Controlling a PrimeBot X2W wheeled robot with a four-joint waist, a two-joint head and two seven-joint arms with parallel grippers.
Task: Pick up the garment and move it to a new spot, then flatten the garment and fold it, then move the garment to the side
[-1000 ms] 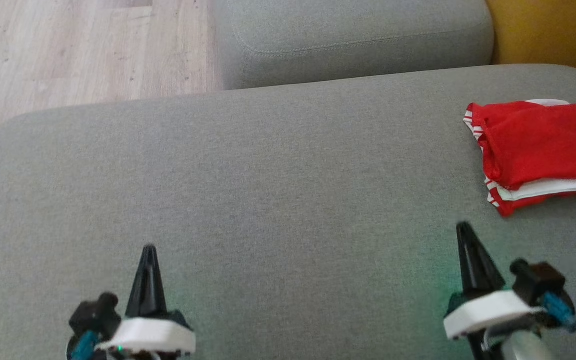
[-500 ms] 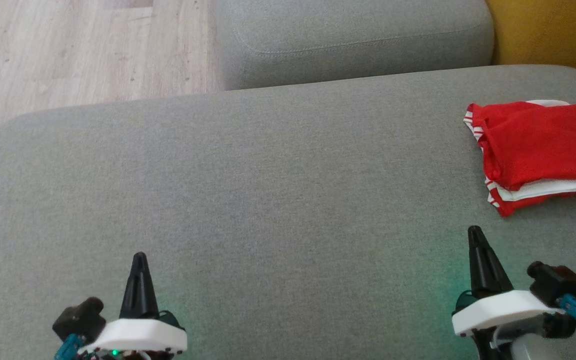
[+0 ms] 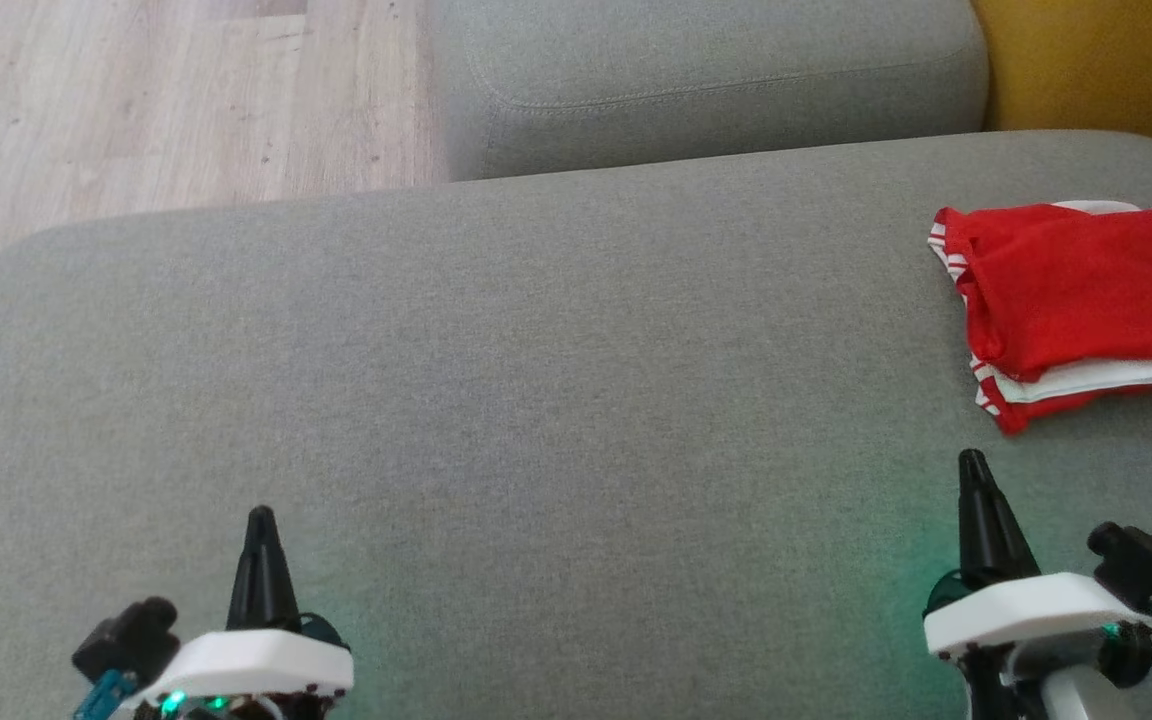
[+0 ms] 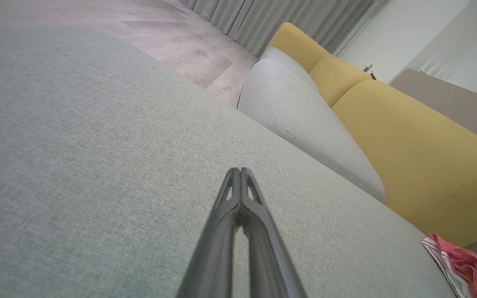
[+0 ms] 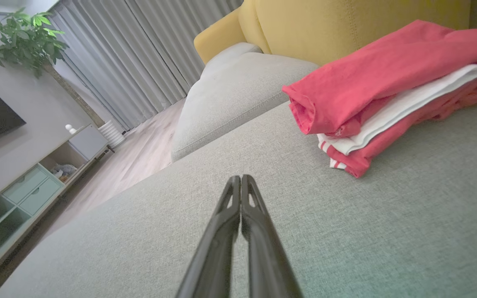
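1. The left gripper (image 3: 260, 518) is sitting at the lower left of the head view. Its two dark fingers are pressing together into a single point, with nothing between them.
2. The right gripper (image 3: 973, 460) is sitting at the lower right. Its fingers are likewise closing flush against each other and gripping nothing, as the right wrist view confirms.
3. Both grippers are pointing away from the robot over the grey seat cushion (image 3: 556, 350). I cannot tell whether the tips are touching the fabric. A green glow from the wrist lights is falling on the cloth beside each one.
4. The red garment (image 3: 1076, 290) is lying folded on the far right part of that cushion, beyond the right gripper and apart from it. It is well apart from the left gripper.
5. White-striped trim is showing along the garment's near and left edges, and a white layer is peeking out between the red folds.
6. A second grey cushion (image 3: 696, 80) is butting against the far edge of the seat.
7. A yellow backrest (image 3: 1096, 60) is rising behind the garment's corner.
8. Pale wood flooring (image 3: 136, 100) is showing at the upper left.
9. In the right wrist view, grey curtains (image 5: 139, 49), a potted plant (image 5: 23, 33) and a low cabinet (image 5: 27, 182) are standing across the room.
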